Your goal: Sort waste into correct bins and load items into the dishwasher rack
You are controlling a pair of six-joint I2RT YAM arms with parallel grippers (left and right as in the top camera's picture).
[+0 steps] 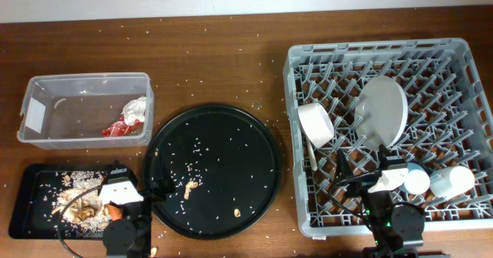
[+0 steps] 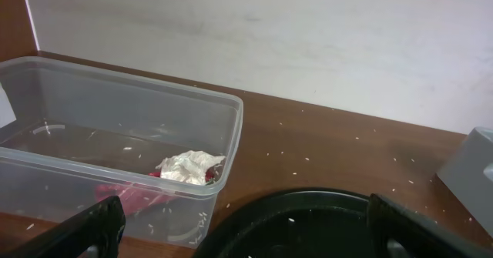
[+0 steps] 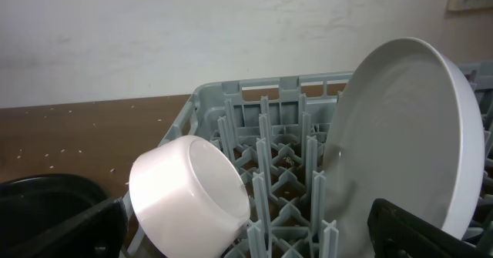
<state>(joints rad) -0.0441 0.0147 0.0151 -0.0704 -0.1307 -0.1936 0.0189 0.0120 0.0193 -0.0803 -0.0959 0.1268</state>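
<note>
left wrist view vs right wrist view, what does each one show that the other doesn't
Only the left wrist view: the clear tub, with the crumpled tissue and the red wrapper inside it.

Only the right wrist view: the white bowl lying on its side and the plate standing on edge, both among the pegs of the rack.

Both: the brown table, the pale wall, an edge of the round black tray, and some of the rack, though the left wrist view catches only a grey corner.
</note>
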